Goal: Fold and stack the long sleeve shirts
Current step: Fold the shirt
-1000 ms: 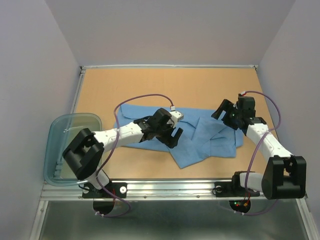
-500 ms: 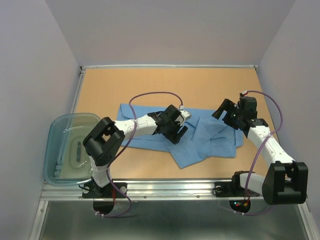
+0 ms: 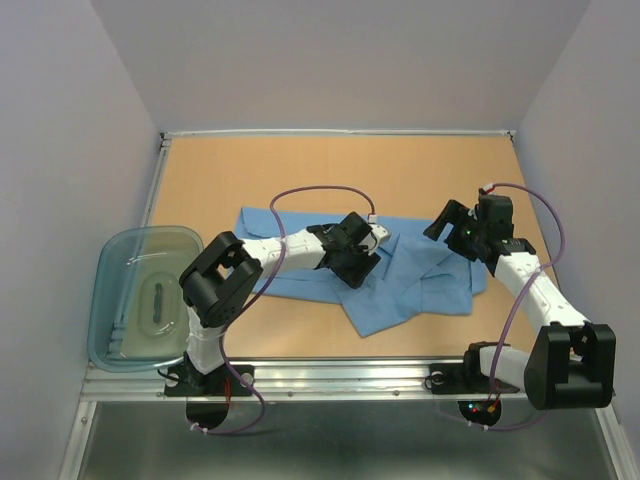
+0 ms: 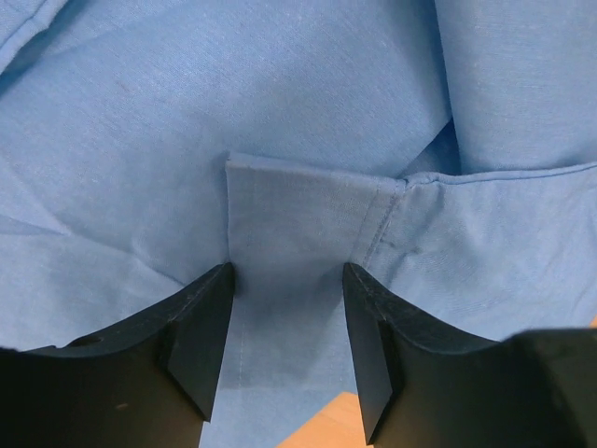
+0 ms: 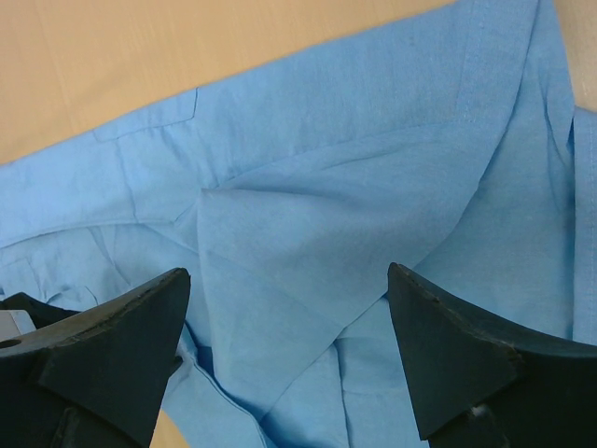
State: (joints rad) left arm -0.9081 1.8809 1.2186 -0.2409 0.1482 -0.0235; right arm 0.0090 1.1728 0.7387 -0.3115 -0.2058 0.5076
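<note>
The long sleeve shirt (image 3: 420,275) is soft, thin and floppy. My left jaws sit apart around its flap (image 4: 298,210), a good pinch spot. My right jaws gape wide, empty.

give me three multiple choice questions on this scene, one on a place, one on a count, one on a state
1. Where does the clear bluish plastic tub sit?
A) by the left edge of the wooden table
B) in its middle
C) at its far right corner

2. How many light blue button-front shirts are in view?
A) three
B) two
C) one

3. How does the right gripper stand?
A) shut on the collar
B) jaws wide open above the shirt
C) shut on the tub

Answers:
1 A, the tub lies at the table's left edge, apart from the cloth.
2 C, a single shirt lies spread on the table.
3 B, its two fingers stand far apart with only cloth below them.
</note>
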